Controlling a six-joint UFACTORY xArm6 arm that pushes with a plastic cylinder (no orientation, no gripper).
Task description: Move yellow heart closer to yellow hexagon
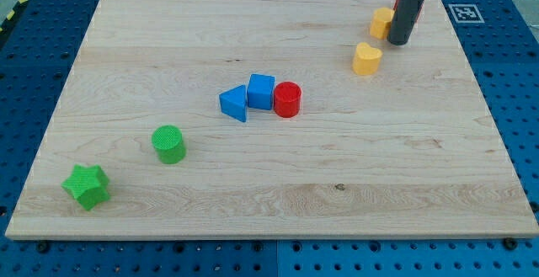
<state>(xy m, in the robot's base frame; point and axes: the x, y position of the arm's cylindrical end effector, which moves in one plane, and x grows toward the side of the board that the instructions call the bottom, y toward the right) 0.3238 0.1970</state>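
The yellow heart point(366, 59) lies on the wooden board point(269, 184) at the view's upper right. The yellow hexagon point(381, 23) lies just above and to the right of it, a small gap apart, partly hidden by my rod. My tip point(398, 41) rests on the board right beside the hexagon's right side, up and to the right of the heart. A sliver of a red block point(419, 7) shows behind the rod.
A blue triangle point(234, 103), a blue cube point(261, 91) and a red cylinder point(287, 99) cluster at the board's middle. A green cylinder point(168, 144) and a green star point(87, 185) lie at the lower left.
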